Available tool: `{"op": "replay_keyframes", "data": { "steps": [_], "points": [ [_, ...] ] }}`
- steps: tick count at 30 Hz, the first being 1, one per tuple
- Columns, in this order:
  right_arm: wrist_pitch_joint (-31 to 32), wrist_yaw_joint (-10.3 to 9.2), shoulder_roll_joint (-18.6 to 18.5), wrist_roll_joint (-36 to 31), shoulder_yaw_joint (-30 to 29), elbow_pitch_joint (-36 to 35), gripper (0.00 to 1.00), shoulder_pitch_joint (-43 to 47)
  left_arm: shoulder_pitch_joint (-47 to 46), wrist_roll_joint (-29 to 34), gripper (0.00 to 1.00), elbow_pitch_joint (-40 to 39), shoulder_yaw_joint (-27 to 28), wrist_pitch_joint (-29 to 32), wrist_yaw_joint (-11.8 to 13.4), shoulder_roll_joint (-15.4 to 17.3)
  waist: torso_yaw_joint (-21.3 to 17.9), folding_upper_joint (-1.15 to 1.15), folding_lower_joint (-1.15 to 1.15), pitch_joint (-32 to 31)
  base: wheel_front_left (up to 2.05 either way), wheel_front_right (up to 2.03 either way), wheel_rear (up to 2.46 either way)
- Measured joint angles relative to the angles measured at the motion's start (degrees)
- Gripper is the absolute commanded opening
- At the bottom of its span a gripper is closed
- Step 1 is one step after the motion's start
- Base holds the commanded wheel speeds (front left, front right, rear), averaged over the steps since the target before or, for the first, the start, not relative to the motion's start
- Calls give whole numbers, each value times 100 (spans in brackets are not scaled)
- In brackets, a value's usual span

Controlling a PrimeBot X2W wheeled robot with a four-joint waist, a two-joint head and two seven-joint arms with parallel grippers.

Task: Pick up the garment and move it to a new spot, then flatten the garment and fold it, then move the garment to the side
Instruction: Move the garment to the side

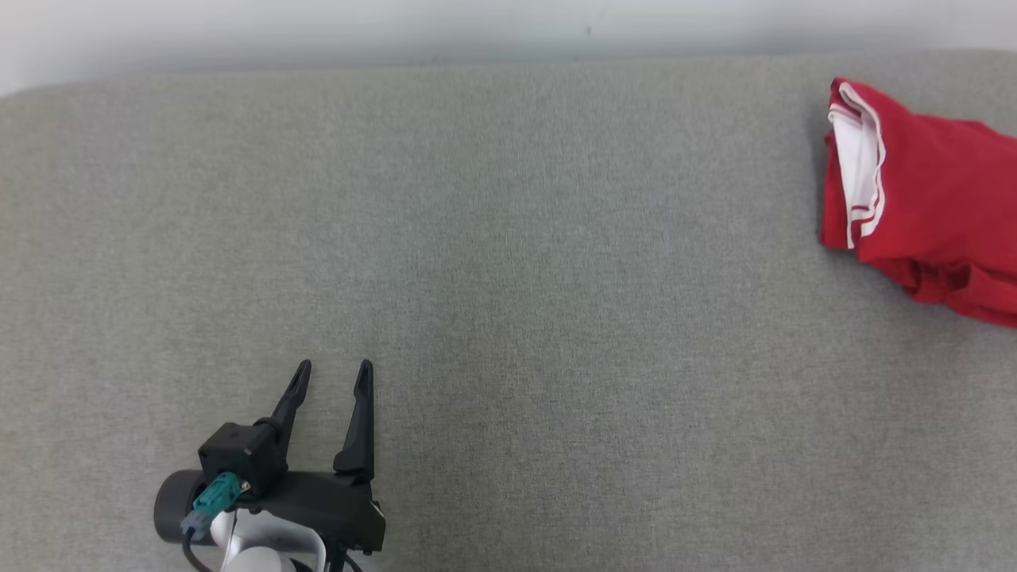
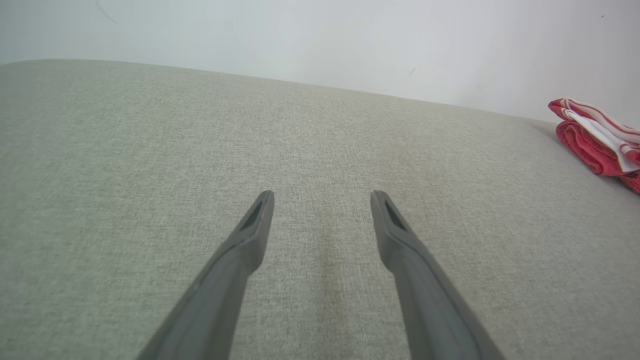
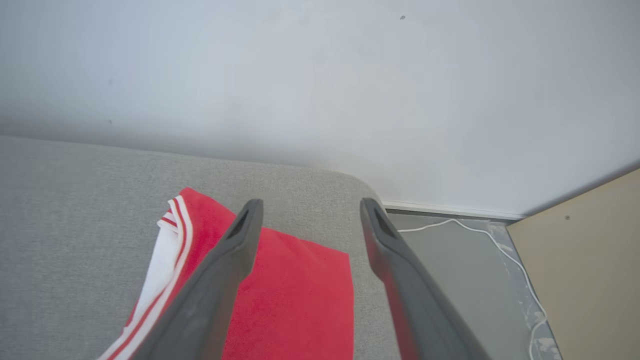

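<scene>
The garment (image 1: pixel 929 199) is red with white trim, folded into a compact stack at the far right of the grey padded surface (image 1: pixel 508 278). It also appears in the left wrist view as a low red bundle, the garment (image 2: pixel 595 140), at the right edge. My left gripper (image 1: pixel 332 377) rests open at the lower left, far from the cloth, nothing between its fingers (image 2: pixel 250 235). In the right wrist view my right gripper (image 3: pixel 309 207) hangs open above the garment (image 3: pixel 295 295), its fingers apart and free of the fabric.
A white wall (image 1: pixel 508 24) runs behind the padded surface. Past the surface's right end lie a grey floor with a white cable (image 3: pixel 480 235) and a beige panel (image 3: pixel 585 270).
</scene>
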Motion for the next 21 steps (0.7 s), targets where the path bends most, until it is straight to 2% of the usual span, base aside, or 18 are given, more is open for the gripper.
{"op": "replay_keyframes", "data": {
  "steps": [4, 10, 17, 21],
  "points": [
    [-522, 114, 233, 428, -348, -187, 100, 306, 8, -49, 100, 129, 30, -53, 0, -10, 15, 0, 0, -183, 0, 0, 0],
    [-1350, 168, 569, 1049, -806, -531, 100, 939, 180, -94, 100, 223, 177, -126, 8, 75, 12, 0, 0, -536, 0, 0, 0],
    [-2235, 216, 894, 1384, -937, -1306, 100, 1967, 700, -135, 100, 249, 312, -180, 59, 143, -78, -1, -1, -1044, 0, 0, 0],
    [-2469, 216, 931, 1411, -929, -1612, 100, 2280, 861, -143, 100, 223, 358, -196, 70, 176, -141, -1, -1, -1212, 0, 0, 0]
  ]
}}
